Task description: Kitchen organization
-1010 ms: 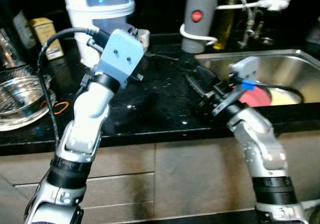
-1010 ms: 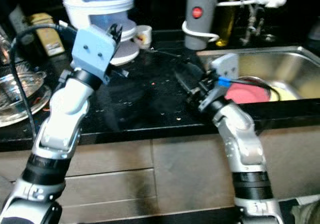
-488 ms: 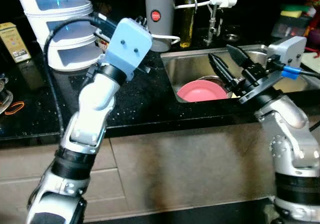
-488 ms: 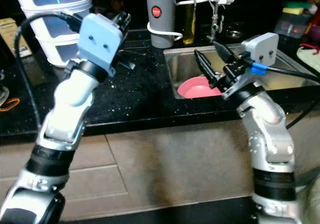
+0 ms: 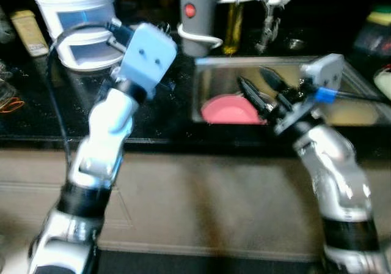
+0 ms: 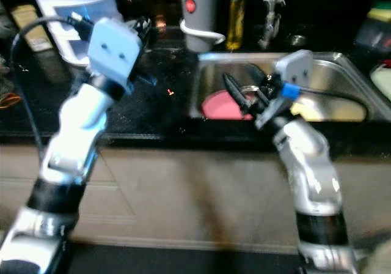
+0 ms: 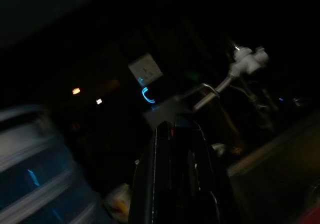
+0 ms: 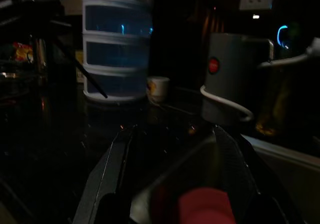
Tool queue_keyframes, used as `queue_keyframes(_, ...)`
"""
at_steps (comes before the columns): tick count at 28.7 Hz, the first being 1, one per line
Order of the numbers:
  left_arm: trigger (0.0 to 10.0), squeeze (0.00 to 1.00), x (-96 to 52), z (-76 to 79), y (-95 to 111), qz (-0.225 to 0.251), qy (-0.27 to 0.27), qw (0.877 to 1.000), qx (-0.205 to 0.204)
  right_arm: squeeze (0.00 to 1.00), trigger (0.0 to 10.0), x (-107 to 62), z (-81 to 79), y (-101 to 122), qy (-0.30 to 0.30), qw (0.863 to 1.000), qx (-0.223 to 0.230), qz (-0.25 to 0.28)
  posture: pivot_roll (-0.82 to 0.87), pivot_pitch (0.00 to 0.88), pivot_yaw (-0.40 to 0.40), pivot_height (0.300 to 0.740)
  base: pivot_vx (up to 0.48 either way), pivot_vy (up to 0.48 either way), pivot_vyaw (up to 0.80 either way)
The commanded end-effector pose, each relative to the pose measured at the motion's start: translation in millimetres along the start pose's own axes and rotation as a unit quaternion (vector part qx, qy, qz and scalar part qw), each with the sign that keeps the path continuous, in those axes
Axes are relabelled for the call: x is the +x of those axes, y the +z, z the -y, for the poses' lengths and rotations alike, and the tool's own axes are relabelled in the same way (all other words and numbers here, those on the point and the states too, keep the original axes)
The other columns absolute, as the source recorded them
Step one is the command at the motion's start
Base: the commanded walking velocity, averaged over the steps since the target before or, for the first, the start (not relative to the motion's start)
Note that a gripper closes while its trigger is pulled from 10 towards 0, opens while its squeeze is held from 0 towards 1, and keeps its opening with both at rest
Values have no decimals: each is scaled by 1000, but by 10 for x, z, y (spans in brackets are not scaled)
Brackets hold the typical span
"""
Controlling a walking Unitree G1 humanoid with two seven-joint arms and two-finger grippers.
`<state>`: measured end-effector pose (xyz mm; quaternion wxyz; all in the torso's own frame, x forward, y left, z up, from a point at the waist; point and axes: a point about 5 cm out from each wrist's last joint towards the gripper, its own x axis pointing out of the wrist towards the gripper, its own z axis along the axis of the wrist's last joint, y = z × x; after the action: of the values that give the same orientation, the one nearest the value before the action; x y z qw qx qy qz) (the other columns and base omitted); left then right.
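One pink plate [image 5: 224, 111] in sink [image 5: 342, 112]

Both arms raised, right claw [image 5: 259, 89] spread, left claw [image 7: 175, 184] closed.

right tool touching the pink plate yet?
Cannot tell. In the left eye view the right tool, open, overlaps the pink plate in the sink; blur hides any gap.

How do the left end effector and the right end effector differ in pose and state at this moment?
The right end effector is open, its fingers spread over the sink above the pink plate. The left end effector is raised over the black counter, and its fingers look closed together. Both have long black fingers on silver arms.
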<state>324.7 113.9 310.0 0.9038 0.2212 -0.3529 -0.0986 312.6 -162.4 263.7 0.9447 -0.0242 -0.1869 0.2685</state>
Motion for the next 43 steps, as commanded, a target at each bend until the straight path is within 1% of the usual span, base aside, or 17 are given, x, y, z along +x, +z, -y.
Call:
queue_keyframes(1, 10000, 0, 6, -5, -4, 1, -4, 1000, -3, 0, 10000, -7, 5, -11, -4, 1000, -1, -7, -50, 0, 6, 740, 0, -296, 0)
queue_keyframes(11, 10000, 0, 18, 114, -75, -10, -47, 999, -24, 0, 10000, -51, 23, -33, -25, 1000, 0, -14, -58, 0, 25, 740, 0, 0, 0)
queue_keyframes(13, 10000, 0, 33, 120, -93, -14, -54, 997, -52, 0, 10000, -57, 29, -44, -33, 999, 4, -15, -58, 0, 26, 740, 0, 0, 0)
queue_keyframes(14, 10000, 0, 39, 138, -107, -16, -68, 994, -81, 0, 10000, -59, 25, -58, -35, 999, 3, -20, -58, 0, 28, 740, 0, 0, 0)
queue_keyframes(16, 10000, 0, 41, 132, -127, -19, -71, 994, -81, 0, 10000, -59, 18, -70, -34, 999, 7, -24, -58, 0, 28, 740, 0, 0, -784)
queue_keyframes(21, 10000, 0, 50, 60, -196, -29, -58, 994, -84, 0, 10000, -61, 19, -67, -36, 999, 7, -22, -58, 0, 29, 740, 0, 0, -469)
queue_keyframes(25, 10000, 0, 57, -110, -345, -49, -32, 995, -85, 0, 10000, -80, 7, -47, -34, 999, 4, -19, -75, 0, 33, 740, 0, 0, 0)
queue_keyframes(28, 10000, 0, 55, -172, -418, -57, -22, 993, -97, 0, 10000, -89, -6, -39, -29, 999, 1, -20, -81, 0, 34, 740, 0, 0, 0)
queue_keyframes(31, 10000, 0, 56, -261, -574, -73, -4, 986, -148, 0, 10000, -124, -67, -33, 0, 1000, -4, -29, -98, 0, 43, 740, 0, 0, 0)
queue_keyframes(32, 10000, 0, 56, -261, -574, -73, -4, 986, -148, 0, 10000, -124, -67, -33, 0, 1000, -4, -29, -98, 0, 43, 740, 0, 0, 0)
queue_keyframes(34, 10000, 0, 56, -287, -689, -88, 5, 977, -193, 0, 10000, -162, -103, -38, 19, 999, -12, -40, -119, 3, 55, 740, 0, 0, 0)
queue_keyframes(36, 10000, 0, 67, -268, -780, -96, -2, 963, -251, 0, 10000, -212, -124, -36, 27, 998, -15, -47, -131, 7, 62, 740, 0, 0, 0)
queue_keyframes(37, 10000, 0, 67, -268, -780, -96, -2, 963, -251, 0, 10000, -212, -124, -36, 27, 998, -15, -47, -131, 7, 62, 740, 0, 0, 0)
queue_keyframes(39, 10000, 0, 89, -230, -816, -91, -13, 950, -300, 0, 10000, -244, -143, -36, 32, 998, -18, -53, -146, 9, 70, 740, 0, 0, 0)
queue_keyframes(40, 10000, 0, 89, -230, -816, -91, -13, 950, -300, 0, 10000, -244, -143, -36, 32, 998, -18, -53, -146, 9, 70, 740, 0, 0, 0)
queue_keyframes(42, 10000, 0, 128, -150, -814, -81, -39, 938, -334, 0, 10000, -282, -194, -22, 50, 997, -13, -57, -166, 14, 78, 740, 0, 0, 0)
queue_keyframes(43, 10000, 0, 128, -150, -814, -81, -39, 938, -334, 0, 10000, -282, -194, -22, 50, 997, -13, -57, -166, 14, 78, 740, 0, 0, 0)
